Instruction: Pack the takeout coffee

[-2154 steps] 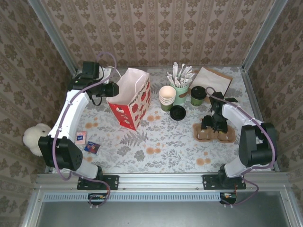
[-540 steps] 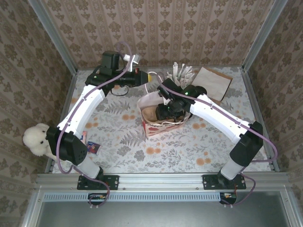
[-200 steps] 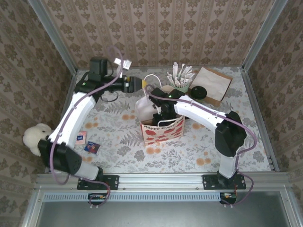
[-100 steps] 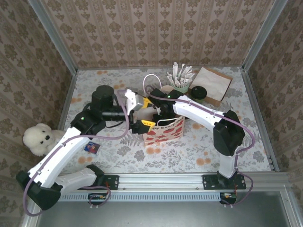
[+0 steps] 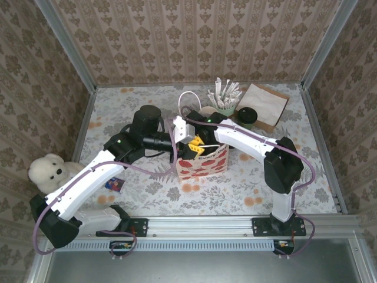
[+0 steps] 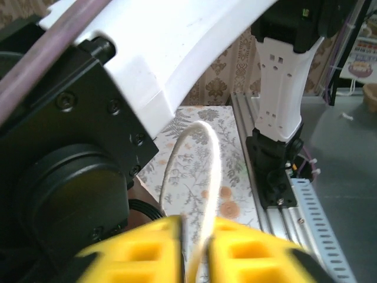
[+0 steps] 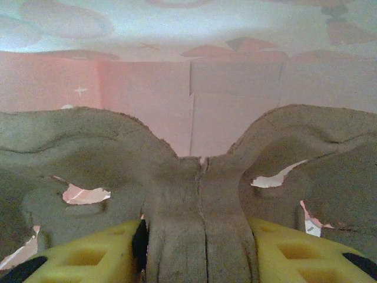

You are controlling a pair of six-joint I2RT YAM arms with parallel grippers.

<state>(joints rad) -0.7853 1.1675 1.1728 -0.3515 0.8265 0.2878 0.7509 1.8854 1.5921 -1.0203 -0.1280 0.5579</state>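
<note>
The left pincer point(image 6: 195, 229) is pinched narrow on the white cord handle point(image 6: 203, 153) of the gift bag point(image 5: 203, 165). The right pincer point(image 7: 200, 236), down inside that bag, grips the middle ridge of a pulp cup carrier point(image 7: 88, 153). Beyond both pincers, past the bag's far wall, the takeout coffee point(image 5: 207, 111) stands on the counter point(image 5: 118, 112), beside a cup of wrapped sticks point(image 5: 224, 105).

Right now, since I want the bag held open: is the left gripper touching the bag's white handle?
Touching. The left wrist view shows the white handle pinched between the yellow fingers of the left gripper.
</note>
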